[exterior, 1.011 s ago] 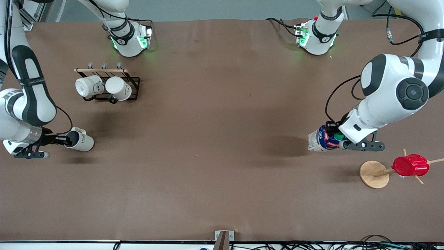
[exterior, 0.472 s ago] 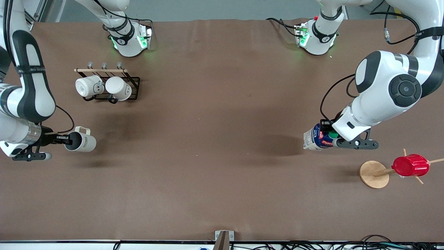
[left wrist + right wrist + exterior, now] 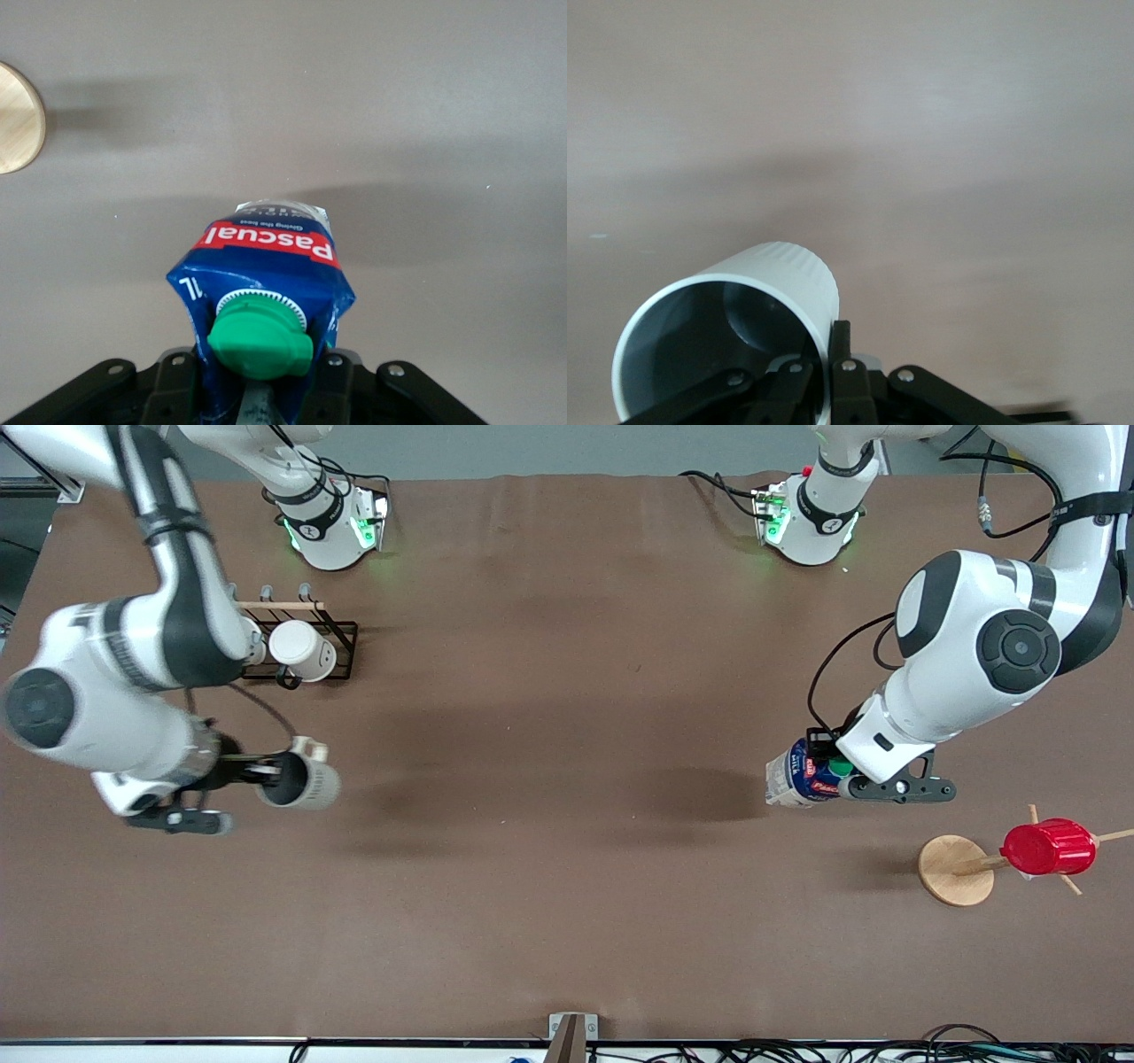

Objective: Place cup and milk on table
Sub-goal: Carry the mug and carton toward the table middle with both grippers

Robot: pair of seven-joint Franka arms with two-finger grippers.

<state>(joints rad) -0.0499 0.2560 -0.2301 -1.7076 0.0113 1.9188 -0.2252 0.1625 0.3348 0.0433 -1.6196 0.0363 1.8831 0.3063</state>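
Ribbed cup (image 3: 306,781), gabled milk (image 3: 802,779) held aloft.

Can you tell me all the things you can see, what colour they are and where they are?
cup: 1, white with dark grey inside, held in the air over the table toward the right arm's end
milk: 1, blue and white carton with red label and green cap, held over the table toward the left arm's end
white mug: 2 showing, in the black rack
black rack: 1, black wire with a wooden bar, toward the right arm's end
red cup: 1, on a peg of the wooden stand
wooden stand: 1, light wood with a round base, toward the left arm's end
table: 1, brown
right gripper: shut on the cup's rim
left gripper: shut on the milk's top
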